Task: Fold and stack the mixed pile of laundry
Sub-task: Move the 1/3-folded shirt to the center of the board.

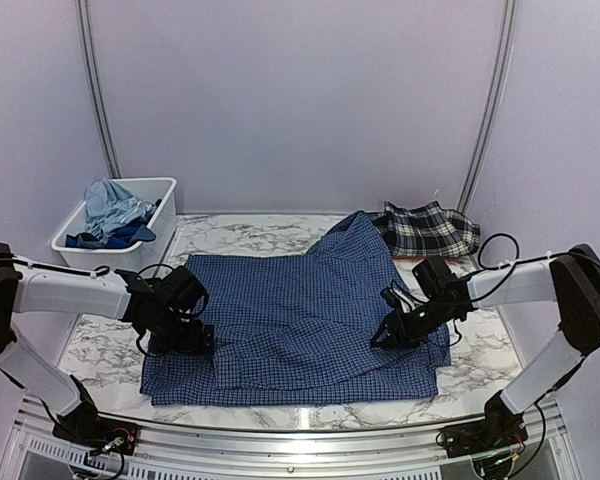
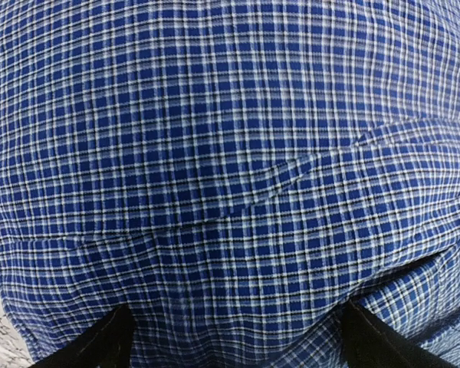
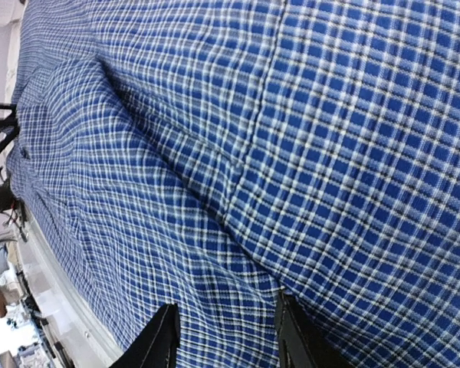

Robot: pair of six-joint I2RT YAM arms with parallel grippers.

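The navy small-check shirt lies spread flat over the middle of the marble table, with its far right corner humped up. My left gripper rests low on the shirt's left part. In the left wrist view the left gripper is open wide, and the checked cloth spans under both fingers. My right gripper sits on the shirt's right part. In the right wrist view the right gripper has its fingers apart over a fold ridge of the cloth, pinching nothing that I can see.
A black-and-white plaid piece lies bunched at the back right. The white bin at the back left holds a light blue T-shirt and a royal blue garment. The metal table rail runs along the near edge.
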